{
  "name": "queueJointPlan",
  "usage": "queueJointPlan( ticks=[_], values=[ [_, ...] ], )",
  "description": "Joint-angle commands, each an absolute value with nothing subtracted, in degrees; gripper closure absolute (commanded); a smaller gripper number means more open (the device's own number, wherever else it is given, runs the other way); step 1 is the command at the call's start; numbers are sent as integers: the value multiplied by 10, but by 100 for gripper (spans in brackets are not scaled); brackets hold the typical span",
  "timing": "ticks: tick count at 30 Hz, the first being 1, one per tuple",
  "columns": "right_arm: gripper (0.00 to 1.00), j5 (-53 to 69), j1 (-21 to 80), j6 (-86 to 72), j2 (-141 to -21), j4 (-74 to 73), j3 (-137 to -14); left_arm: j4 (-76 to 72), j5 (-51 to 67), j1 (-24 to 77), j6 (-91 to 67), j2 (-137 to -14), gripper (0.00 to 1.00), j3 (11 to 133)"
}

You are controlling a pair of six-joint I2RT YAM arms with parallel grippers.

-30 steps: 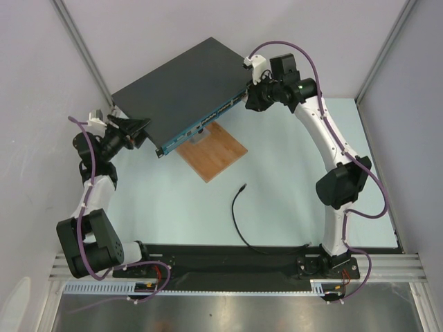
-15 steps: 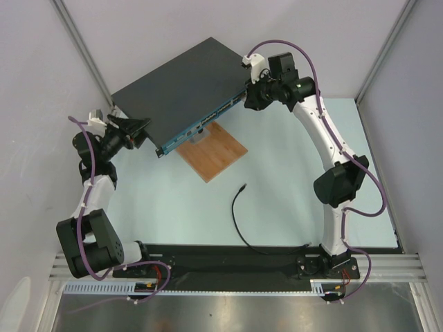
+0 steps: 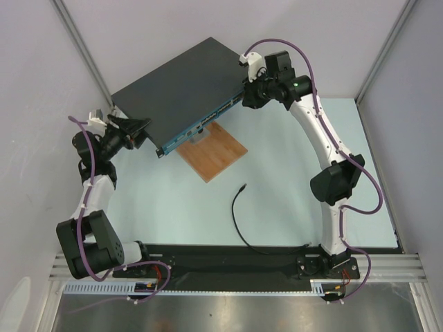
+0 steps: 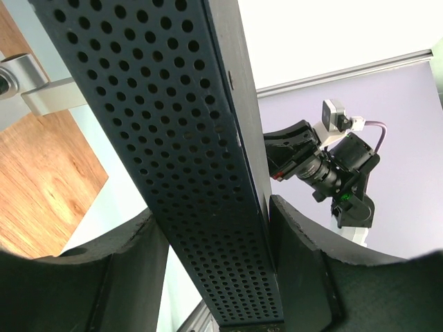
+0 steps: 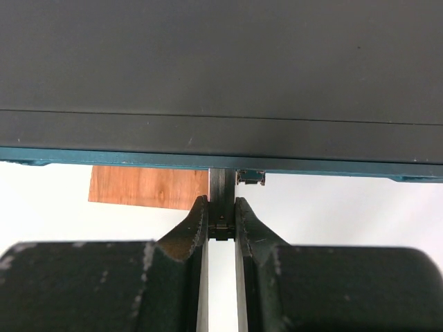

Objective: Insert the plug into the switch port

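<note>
The right gripper [image 5: 221, 209] pinches the plug at the three o'clock end of the box [image 3: 187, 76]. The left gripper [image 3: 142, 131] clamps its eight o'clock end, probably to steady it. A black cable lies unheld on the table [image 3: 291, 180], five o'clock of the port [image 3: 214, 116].

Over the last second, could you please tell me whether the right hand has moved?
Yes. The right hand has shifted slightly toward the far left, away from the wooden board, along the network switch.

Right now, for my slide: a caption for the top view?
Left gripper clamps the switch box, right gripper pinches the plug; a black cable lies loose on the table.
</note>
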State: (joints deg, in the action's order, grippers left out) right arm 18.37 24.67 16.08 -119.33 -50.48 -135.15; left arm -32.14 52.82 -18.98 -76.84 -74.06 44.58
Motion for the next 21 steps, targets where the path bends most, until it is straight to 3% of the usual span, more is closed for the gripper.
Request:
queueJointPlan(
  ticks=[1, 8, 10, 11, 21],
  values=[
    [100, 206, 265, 145, -1198, -400, -1390, -331, 532, -181, -703, -725, 100, 469],
    [98, 214, 265, 149, -1193, -404, -1385, -310, 531, -181, -682, -728, 100, 484],
    [90, 218, 258, 149, -1180, -410, -1368, -301, 532, -180, -676, -728, 100, 491],
    [82, 220, 255, 148, -1177, -410, -1360, -298, 533, -180, -672, -729, 100, 492],
    [64, 250, 213, 163, -1128, -447, -1297, -291, 538, -180, -666, -730, 100, 494]
  ],
)
